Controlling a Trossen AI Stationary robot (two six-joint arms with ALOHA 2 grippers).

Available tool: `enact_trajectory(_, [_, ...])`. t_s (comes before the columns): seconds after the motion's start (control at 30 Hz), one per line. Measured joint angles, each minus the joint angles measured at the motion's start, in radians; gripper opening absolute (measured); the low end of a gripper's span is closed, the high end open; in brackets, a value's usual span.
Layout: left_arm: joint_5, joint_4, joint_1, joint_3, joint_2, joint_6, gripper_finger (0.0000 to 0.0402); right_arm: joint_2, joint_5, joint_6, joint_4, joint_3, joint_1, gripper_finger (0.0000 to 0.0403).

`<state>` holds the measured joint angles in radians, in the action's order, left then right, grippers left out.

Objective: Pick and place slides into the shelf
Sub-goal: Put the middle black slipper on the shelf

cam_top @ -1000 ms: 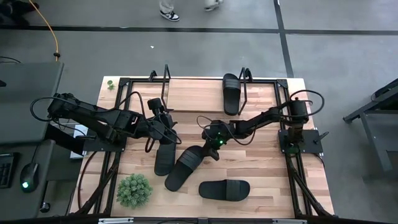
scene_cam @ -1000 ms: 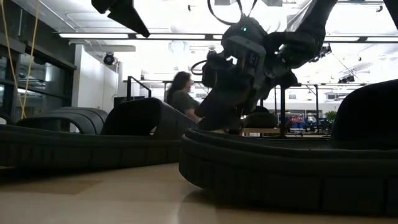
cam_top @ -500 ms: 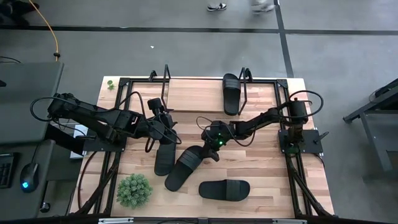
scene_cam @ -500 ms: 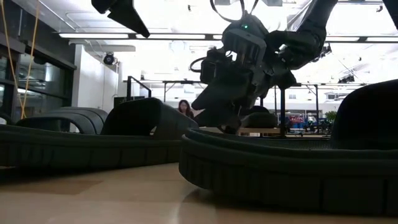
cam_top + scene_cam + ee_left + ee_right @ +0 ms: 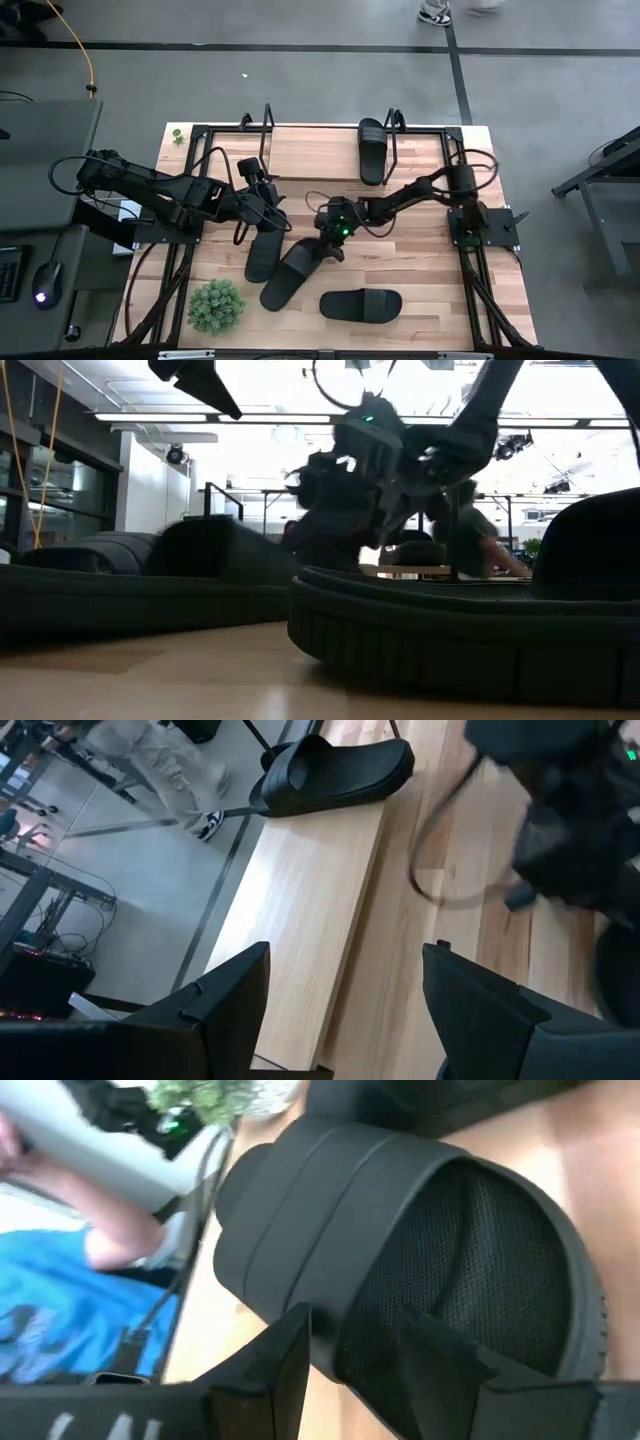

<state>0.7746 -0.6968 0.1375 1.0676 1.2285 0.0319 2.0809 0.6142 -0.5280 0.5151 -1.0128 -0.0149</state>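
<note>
While one slide (image 5: 371, 150) lies on shelf (image 5: 310, 152), right gripper (image 5: 326, 243) jaws, part open, push another slide (image 5: 291, 272); left jaws spread, empty.

Robotics lab: concrete floor (image 5: 300, 90), ceiling striplights (image 5: 150, 417), workbenches.

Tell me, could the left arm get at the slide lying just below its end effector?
Probably yes. The left end effector is open, right by that slide, with nothing over it. The right end effector works on the neighbouring slide close by, though.
</note>
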Motion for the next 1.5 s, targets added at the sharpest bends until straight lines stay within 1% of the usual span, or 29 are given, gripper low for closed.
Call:
enact_trajectory(0.07, [0.000, 0.000, 0.000, 0.000, 0.000, 0.000, 0.0246, 0.035, 0.037, -0.003, -0.007, -0.047, -0.001, 0.0140])
enact_trajectory(0.2, [0.000, -0.001, 0.000, 0.000, 0.000, 0.000, 0.0246, 0.074, 0.054, 0.001, -0.010, -0.107, -0.002, 0.0140])
enact_trajectory(0.43, [0.000, -0.003, 0.000, 0.000, 0.000, 0.000, 0.0246, 0.077, 0.120, -0.012, -0.015, -0.115, -0.006, 0.0140])
enact_trajectory(0.67, [0.000, -0.002, 0.000, 0.000, 0.000, 0.000, 0.0246, 0.079, 0.123, -0.012, 0.003, -0.115, -0.040, 0.0140])
enact_trajectory(0.77, [0.000, -0.002, 0.000, 0.000, 0.000, 0.000, 0.0246, 0.080, 0.092, -0.002, 0.013, -0.114, -0.046, 0.0140])
enact_trajectory(1.13, [0.000, -0.001, 0.000, 0.000, 0.000, 0.000, 0.0246, 0.080, 0.040, 0.016, 0.020, -0.114, -0.044, 0.0138])
enact_trajectory(1.2, [0.000, -0.001, 0.000, 0.000, 0.000, 0.000, 0.0246, 0.080, 0.038, 0.025, 0.020, -0.114, -0.043, 0.0132])
enact_trajectory(1.3, [0.000, -0.001, 0.000, 0.000, 0.000, 0.000, 0.0246, 0.080, 0.038, 0.038, 0.021, -0.114, -0.040, 0.0111])
enact_trajectory(1.4, [0.000, -0.001, 0.000, 0.000, 0.000, 0.000, 0.0246, 0.080, 0.040, 0.044, 0.022, -0.114, -0.034, 0.0077])
enact_trajectory(1.5, [0.000, -0.001, 0.000, 0.000, 0.000, 0.000, 0.0246, 0.079, 0.041, 0.077, 0.024, -0.114, -0.031, 0.0035])
